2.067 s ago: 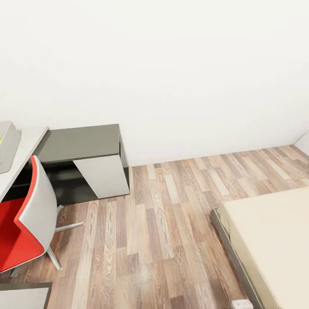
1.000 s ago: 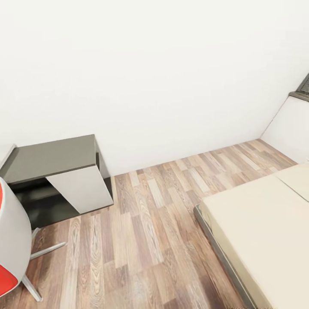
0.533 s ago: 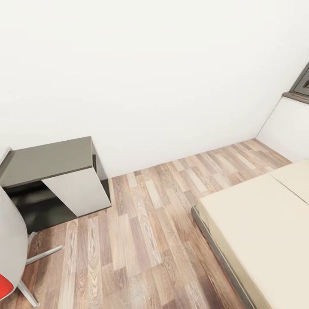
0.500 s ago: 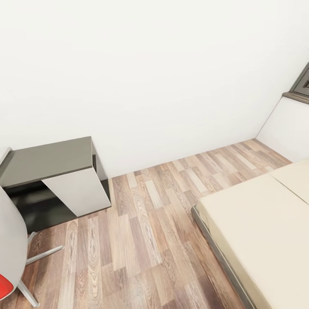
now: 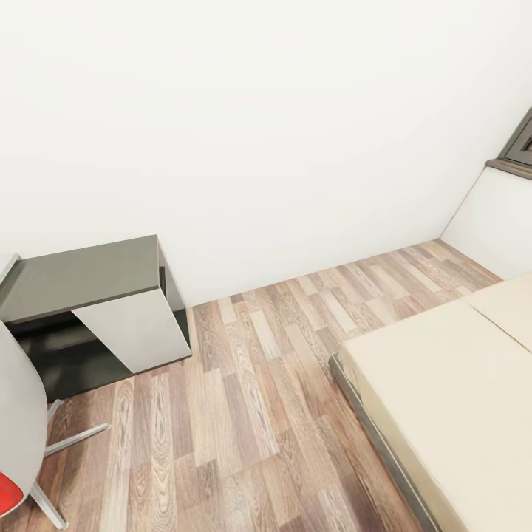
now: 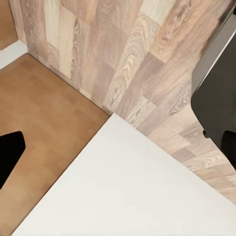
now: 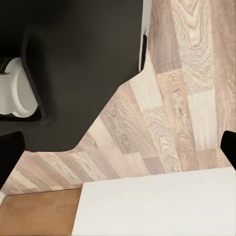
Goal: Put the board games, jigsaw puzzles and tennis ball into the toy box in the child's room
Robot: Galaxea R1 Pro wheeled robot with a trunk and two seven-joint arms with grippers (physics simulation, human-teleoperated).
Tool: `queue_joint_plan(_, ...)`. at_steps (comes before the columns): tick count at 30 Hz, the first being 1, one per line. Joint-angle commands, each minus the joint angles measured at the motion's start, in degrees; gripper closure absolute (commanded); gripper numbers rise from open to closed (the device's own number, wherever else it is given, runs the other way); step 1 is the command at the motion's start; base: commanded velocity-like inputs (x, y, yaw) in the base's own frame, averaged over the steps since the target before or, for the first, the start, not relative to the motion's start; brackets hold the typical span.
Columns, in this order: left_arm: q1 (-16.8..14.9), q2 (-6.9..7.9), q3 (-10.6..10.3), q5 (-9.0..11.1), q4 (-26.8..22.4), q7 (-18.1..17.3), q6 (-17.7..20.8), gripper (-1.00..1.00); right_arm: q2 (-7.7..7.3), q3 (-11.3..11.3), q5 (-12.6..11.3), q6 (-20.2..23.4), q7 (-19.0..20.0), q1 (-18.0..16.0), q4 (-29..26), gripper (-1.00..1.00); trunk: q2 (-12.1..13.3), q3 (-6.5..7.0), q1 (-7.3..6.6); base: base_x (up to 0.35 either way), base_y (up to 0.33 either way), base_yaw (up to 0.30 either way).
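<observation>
Head view first. What have we got?

— The bed point(image 5: 451, 399) sits at the right, beige mattress bare on the part in frame, so no board games are visible there. Wood-plank floor point(image 5: 251, 399) runs between it and a dark cabinet point(image 5: 89, 277) with a white panel at the left. A grey-backed chair with a red seat point(image 5: 18, 436) cuts in at the far left. The toy box, puzzles and tennis ball are out of frame.

— So the robot is in transit?

— I'd judge not, it's standing still. A good approach would bring the whole mattress into view before committing an arm.

— And the wrists?

— Left gripper point(image 6: 118, 147): dark fingertips at opposite edges, spread wide, nothing between them, over a white surface and floor. Right gripper point(image 7: 118, 147): likewise spread and empty, with the robot's dark base point(image 7: 73, 64) beneath, which the head camera misses.
</observation>
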Motion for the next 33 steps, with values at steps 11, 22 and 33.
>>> queue_joint_plan(11, 0.0, -0.06, -0.4, 0.5, 0.7, 0.4, 0.2, -1.0, 4.38, 0.0, -0.7, 0.2, 0.1, 0.0, 0.7, -1.0, -0.1, -0.08, 0.03, 0.0, 0.0, 0.0)
queue_joint_plan(22, 0.0, -0.07, -0.4, 0.4, 0.8, 0.4, 0.2, -1.0, 4.54, -0.2, -0.8, 0.1, 0.1, 0.0, 0.9, -1.0, -0.1, -0.08, 0.03, 0.0, 0.0, 0.0)
queue_joint_plan(33, 0.0, -0.07, -0.4, 0.4, 0.8, 0.4, 0.2, -1.0, 4.89, 0.0, -0.7, 0.1, 0.1, 0.1, 0.9, -1.0, -0.1, -0.08, 0.03, 0.0, 0.0, 0.0)
